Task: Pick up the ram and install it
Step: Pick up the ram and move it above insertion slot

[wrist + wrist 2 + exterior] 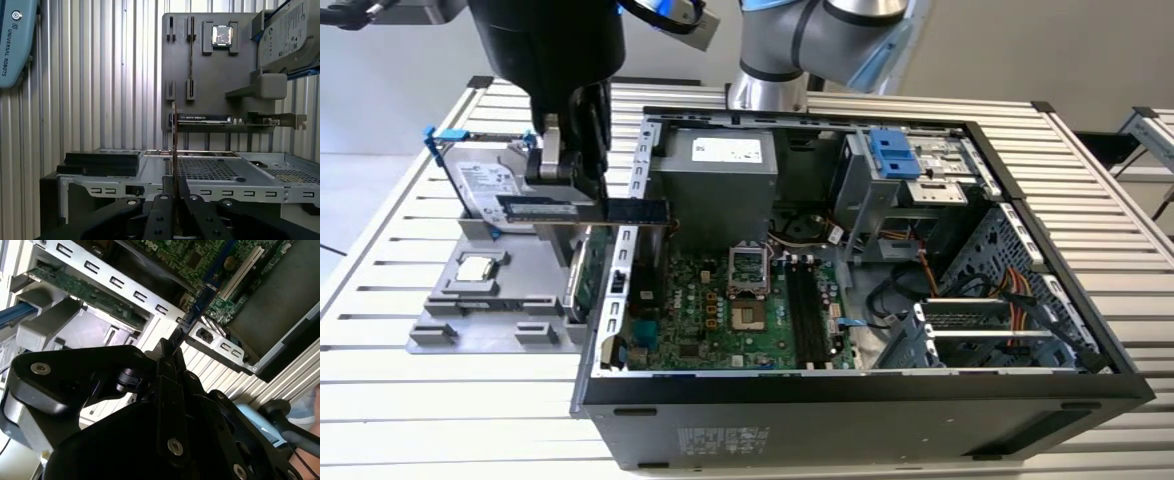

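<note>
The gripper [574, 198] hangs at the side of the open case [787, 430] that is on the exterior view's left, and its jaws are pressed onto the ram [640, 212], pinching it between them. The ram is lifted and lies level, long side horizontal. It crosses over the case wall there, so one end is above the inside of the case and the other end is toward the grey tray [494, 325]. In the first wrist view the ram [173, 145] is seen on its thin edge, standing up from the fingertips of the gripper [174, 182]. In the second wrist view the ram [200, 300] reaches away from the gripper [172, 347] toward the case. The motherboard [720, 320] lies on the case floor, well below the ram. The tray stands just beside the case on the slatted table [454, 400] and carries a hard drive [487, 180], a green card [591, 265] on edge and a small square chip [478, 268].
</note>
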You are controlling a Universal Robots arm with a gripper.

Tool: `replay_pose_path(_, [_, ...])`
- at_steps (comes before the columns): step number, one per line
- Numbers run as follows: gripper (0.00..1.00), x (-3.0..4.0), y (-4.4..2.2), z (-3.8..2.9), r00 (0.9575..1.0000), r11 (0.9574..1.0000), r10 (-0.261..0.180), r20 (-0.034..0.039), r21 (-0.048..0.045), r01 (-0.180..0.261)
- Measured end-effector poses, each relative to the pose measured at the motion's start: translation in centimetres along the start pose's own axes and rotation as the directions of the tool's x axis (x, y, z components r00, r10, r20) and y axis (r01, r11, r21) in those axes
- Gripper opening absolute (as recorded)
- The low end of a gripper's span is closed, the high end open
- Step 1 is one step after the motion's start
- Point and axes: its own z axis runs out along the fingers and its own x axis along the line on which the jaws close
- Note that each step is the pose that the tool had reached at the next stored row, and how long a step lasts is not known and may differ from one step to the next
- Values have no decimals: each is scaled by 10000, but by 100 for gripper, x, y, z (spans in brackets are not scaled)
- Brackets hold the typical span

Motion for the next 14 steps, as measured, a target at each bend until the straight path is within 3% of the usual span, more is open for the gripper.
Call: replay_pose_path(14, [0, 0, -236, -4, 10000, 10000, -1, 0, -18, 1])
